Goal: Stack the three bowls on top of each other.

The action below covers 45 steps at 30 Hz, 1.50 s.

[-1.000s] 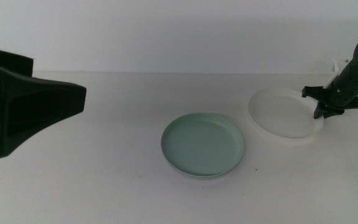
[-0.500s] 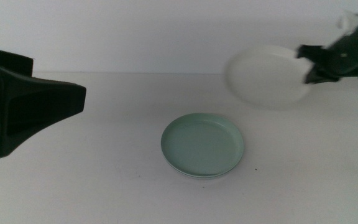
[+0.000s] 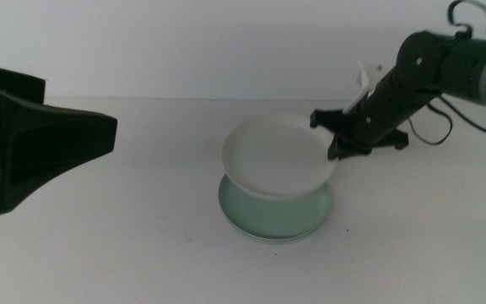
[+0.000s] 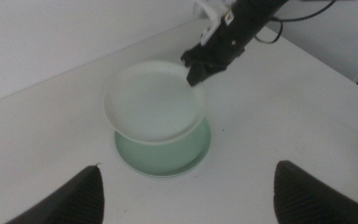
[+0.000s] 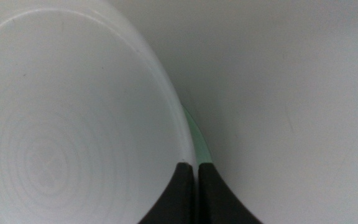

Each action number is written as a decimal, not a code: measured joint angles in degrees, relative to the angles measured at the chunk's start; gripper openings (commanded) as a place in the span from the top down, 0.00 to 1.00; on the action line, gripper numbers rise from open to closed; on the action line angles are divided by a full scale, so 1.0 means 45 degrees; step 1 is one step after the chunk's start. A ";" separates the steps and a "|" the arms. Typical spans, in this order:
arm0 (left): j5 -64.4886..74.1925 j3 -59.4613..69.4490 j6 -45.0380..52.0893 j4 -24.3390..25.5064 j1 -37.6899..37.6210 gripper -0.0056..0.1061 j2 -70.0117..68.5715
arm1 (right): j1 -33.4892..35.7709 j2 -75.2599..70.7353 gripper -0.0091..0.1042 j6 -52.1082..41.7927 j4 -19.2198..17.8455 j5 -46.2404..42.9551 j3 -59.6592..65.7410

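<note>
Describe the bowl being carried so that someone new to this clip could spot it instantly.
Find the table's middle, where a mint green bowl sits. Just above it hangs the white bowl, pinched at its rim by the right claw; it alone is white and off the table.

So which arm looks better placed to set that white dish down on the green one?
The right arm, probably. Its pincer already grips the round white plastic dish by the rim, just above the mint green plastic dish. The left pincer waits open, off to the side.
</note>
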 measured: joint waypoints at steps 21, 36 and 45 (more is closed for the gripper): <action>0.0000 0.0000 0.0000 0.0000 0.0000 0.11 0.0000 | 0.0517 0.0810 0.90 -0.0382 -0.0247 0.0319 0.0096; 0.0000 0.0000 0.0000 0.0000 0.0000 0.11 0.0000 | 0.0517 -0.1411 0.10 -0.1676 -0.1405 0.0465 0.0096; 0.0000 0.0000 0.0000 0.0000 0.0000 0.11 0.0000 | 0.0517 -0.7009 0.10 -0.0872 -0.4589 0.0522 0.0126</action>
